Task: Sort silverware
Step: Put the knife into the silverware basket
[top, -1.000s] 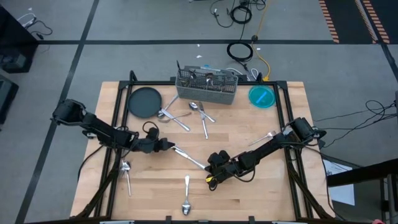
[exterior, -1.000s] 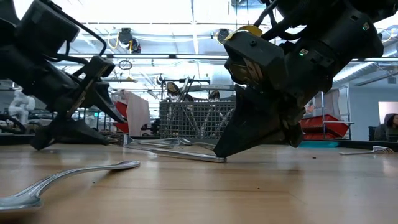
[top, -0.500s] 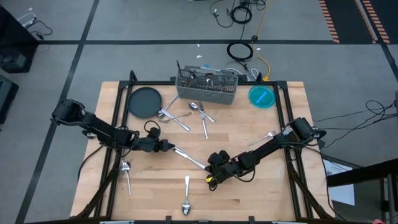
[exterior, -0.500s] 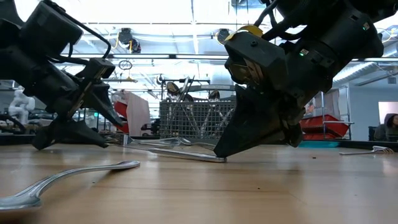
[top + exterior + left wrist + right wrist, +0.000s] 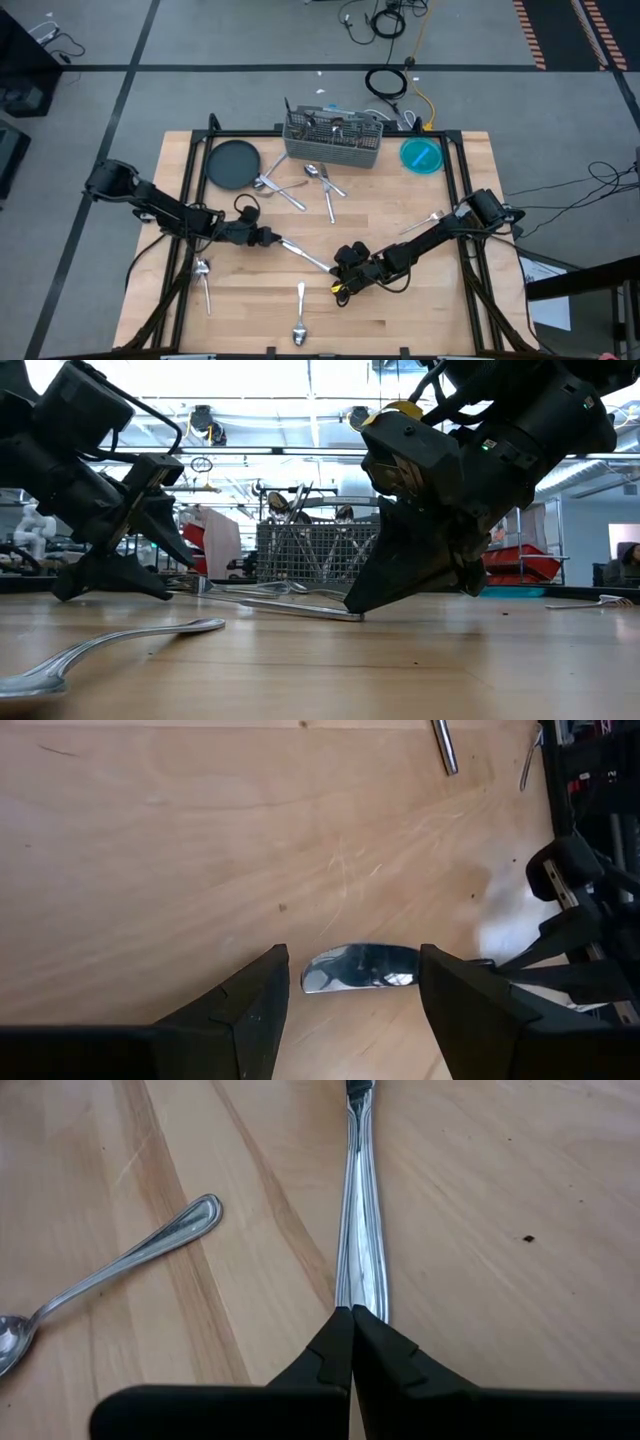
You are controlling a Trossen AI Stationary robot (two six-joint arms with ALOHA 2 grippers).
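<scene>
Knife (image 5: pixel 303 253) flat on the table (image 5: pixel 430 310), well in front of the caddy (image 5: pixel 333 140). Right claw (image 5: pixel 340 277), pressed shut, pins one end, probably to steady it; left claw (image 5: pixel 272 238), spread wide, straddles the other end, ready to grasp.
</scene>
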